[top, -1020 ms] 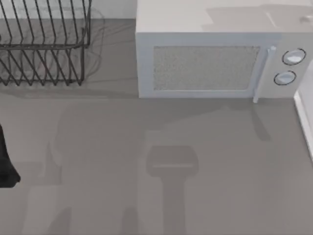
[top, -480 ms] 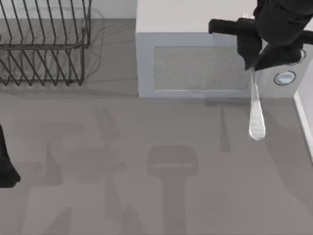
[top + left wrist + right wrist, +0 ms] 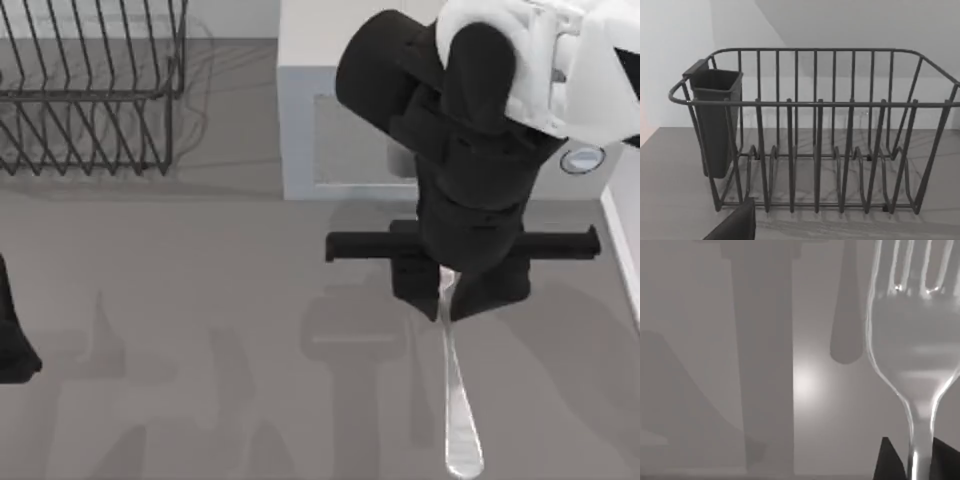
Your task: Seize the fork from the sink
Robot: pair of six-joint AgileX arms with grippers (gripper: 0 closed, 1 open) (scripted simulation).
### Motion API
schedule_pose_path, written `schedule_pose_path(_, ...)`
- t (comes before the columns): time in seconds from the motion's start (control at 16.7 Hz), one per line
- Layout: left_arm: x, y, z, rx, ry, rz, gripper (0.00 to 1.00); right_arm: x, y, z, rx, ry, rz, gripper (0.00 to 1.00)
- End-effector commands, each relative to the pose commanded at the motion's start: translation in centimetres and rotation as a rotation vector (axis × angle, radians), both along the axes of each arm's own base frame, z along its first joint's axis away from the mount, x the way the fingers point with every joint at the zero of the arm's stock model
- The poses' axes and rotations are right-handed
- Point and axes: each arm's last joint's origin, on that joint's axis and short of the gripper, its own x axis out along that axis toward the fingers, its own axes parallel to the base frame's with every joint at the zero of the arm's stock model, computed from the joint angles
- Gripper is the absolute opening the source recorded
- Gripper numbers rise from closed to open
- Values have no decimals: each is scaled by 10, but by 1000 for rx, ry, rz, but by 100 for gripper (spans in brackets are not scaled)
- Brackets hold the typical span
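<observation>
Right gripper (image 3: 452, 290) has swung forward off the microwave (image 3: 300, 120) since half a second ago, clamped on the fork (image 3: 458, 390), held above the table (image 3: 200, 300). Right wrist view adds tines. Left gripper (image 3: 12, 335) parked at left edge; fingers unclear. Left wrist view: dish rack (image 3: 815, 150).

My right gripper (image 3: 447, 290) is matte black, its crossbar black too, while the arm section above it is white. The thin metal fork (image 3: 458, 400) it carries is pale silvery-grey with bright glints along its tines (image 3: 912, 265). The boxy microwave (image 3: 310, 120) is off-white with a speckled grey door panel and a round silver-ringed knob (image 3: 583, 159). The wire dish rack (image 3: 90, 90) is dark charcoal, as is its plastic cutlery cup (image 3: 715, 120). The flat table surface (image 3: 200, 300) is plain mid-grey, patterned only by darker soft shadows.
</observation>
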Motion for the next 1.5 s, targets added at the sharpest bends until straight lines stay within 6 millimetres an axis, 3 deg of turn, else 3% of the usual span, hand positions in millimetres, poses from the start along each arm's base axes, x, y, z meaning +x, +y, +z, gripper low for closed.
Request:
schedule_pose_path(0.42, 0, 0, 0, 0, 0, 0, 100, 1, 0, -5, -2, 3, -4, 0)
schedule_pose_path(0.96, 0, 0, 0, 0, 0, 0, 100, 0, 1, -103, 2, -2, 0, 0)
schedule_pose_path(1.26, 0, 0, 0, 0, 0, 0, 100, -1, 1, -111, -2, 2, 0, 0)
schedule_pose_path(1.5, 0, 0, 0, 0, 0, 0, 100, -1, 1, -111, -2, 2, 0, 30)
